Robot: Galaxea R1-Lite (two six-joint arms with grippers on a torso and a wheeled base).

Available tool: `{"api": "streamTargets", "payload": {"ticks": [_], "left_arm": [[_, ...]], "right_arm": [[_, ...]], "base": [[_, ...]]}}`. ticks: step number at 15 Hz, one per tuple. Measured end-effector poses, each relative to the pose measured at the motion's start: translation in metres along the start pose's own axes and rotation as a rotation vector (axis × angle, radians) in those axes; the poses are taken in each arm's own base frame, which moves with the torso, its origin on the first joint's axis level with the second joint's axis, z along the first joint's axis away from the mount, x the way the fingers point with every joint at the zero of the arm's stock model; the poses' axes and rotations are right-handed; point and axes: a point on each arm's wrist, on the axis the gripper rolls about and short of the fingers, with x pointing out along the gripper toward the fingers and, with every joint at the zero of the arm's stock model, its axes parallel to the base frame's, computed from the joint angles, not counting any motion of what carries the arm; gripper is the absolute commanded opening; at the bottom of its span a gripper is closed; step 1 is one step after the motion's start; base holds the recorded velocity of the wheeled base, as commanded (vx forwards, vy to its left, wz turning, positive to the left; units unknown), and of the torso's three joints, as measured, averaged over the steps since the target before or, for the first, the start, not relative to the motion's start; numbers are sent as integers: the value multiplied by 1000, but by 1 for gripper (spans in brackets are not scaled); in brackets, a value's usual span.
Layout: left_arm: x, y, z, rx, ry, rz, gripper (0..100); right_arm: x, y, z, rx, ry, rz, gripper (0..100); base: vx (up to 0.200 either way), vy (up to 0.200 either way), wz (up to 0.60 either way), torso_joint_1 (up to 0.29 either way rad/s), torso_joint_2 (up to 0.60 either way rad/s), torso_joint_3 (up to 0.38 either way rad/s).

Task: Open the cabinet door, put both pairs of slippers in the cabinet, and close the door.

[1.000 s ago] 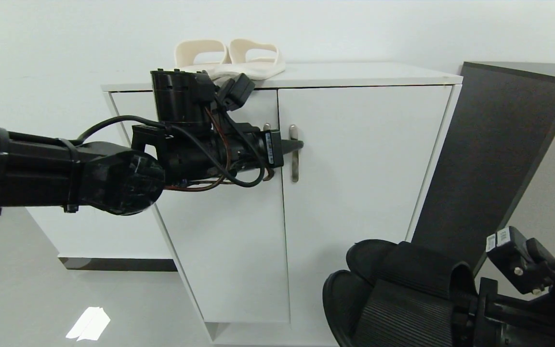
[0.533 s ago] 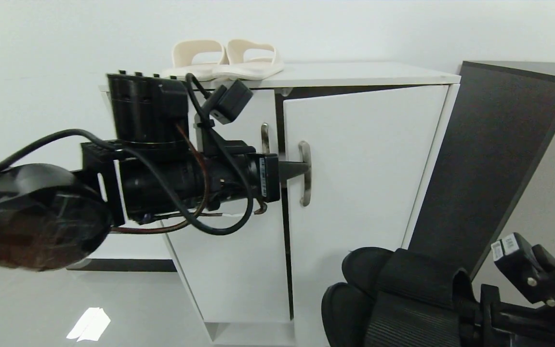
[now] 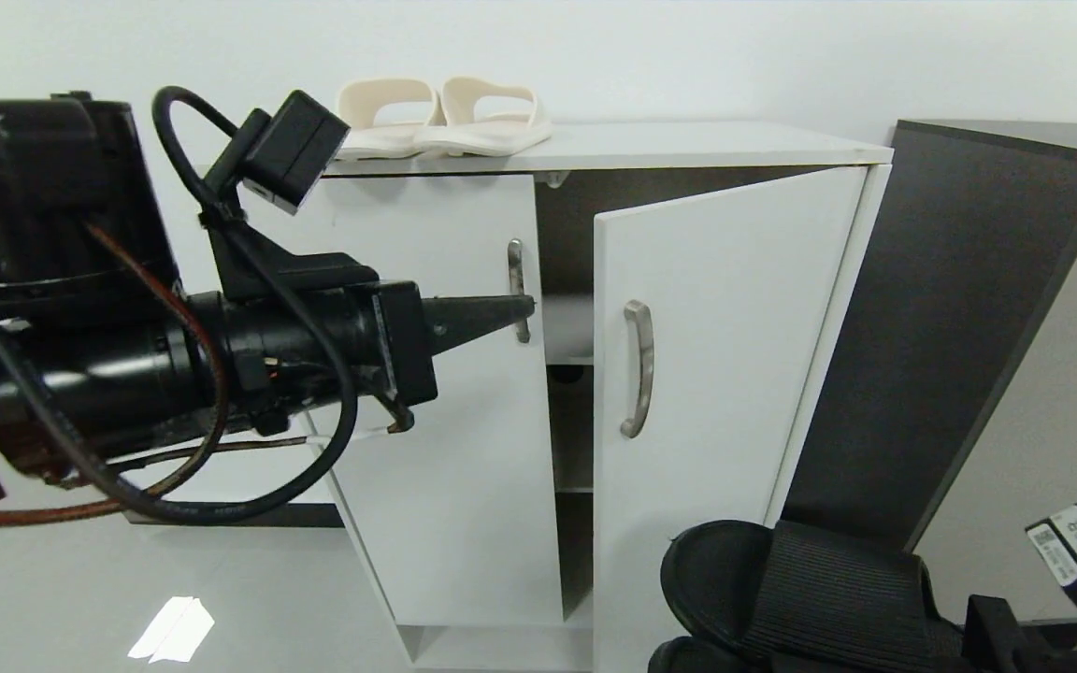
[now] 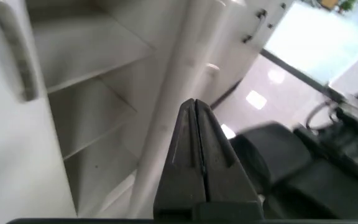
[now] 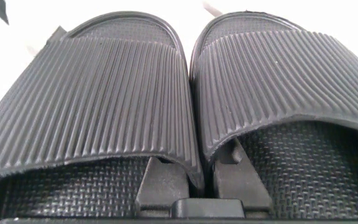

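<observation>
In the right claw (image 5: 194, 179), clamped, black slippers (image 5: 123, 93); left claw (image 3: 524, 304) together, near ajar cabinet door (image 3: 725, 308)

- Wall (image 3: 735, 56): plain white, running across the back of the head view.
- Floor (image 3: 34, 579): pale grey and glossy, lower left.
- Light patch (image 3: 171, 628): a bright, angular reflection on the floor near the bottom edge.
- Dark strip (image 3: 230, 513): a low, blackish band at the floor's far edge, above the light patch.
- Dark unit (image 3: 959, 308): a tall charcoal piece on the right, its front slanting in the head view, with a paler grey side (image 3: 1062, 393).
- Left wrist view: shiny floor (image 4: 319, 46) with bright reflections.
</observation>
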Motion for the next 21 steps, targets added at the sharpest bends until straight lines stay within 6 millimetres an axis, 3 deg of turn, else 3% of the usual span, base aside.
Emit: {"api": "streamTargets", "payload": {"ticks": [5, 7, 10, 12, 17, 21], "left_arm": [[45, 21, 16, -30, -127, -14, 0], [67, 33, 7, -24, -146, -20, 0], [84, 39, -12, -45, -98, -20, 0], [83, 32, -21, -54, -68, -37, 0], [72, -26, -35, -46, -15, -204, 0], [57, -16, -24, -34, -72, -133, 0]], "right_arm": [[-1, 0, -8, -12, 29, 2, 0], [0, 0, -9, -9, 36, 4, 0], [0, 0, -9, -6, 41, 22, 0], [0, 0, -10, -6, 44, 27, 0], [-3, 5, -9, -20, 31, 78, 0], [-2, 5, -5, -14, 18, 58, 0]], "base": [[0, 0, 0, 0, 0, 0], [-100, 0, 0, 1, 4, 1], [-200, 0, 0, 2, 5, 1], [-200, 0, 0, -2, 2, 0], [-120, 0, 0, 0, 1, 2], [0, 0, 0, 0, 0, 0]]}}
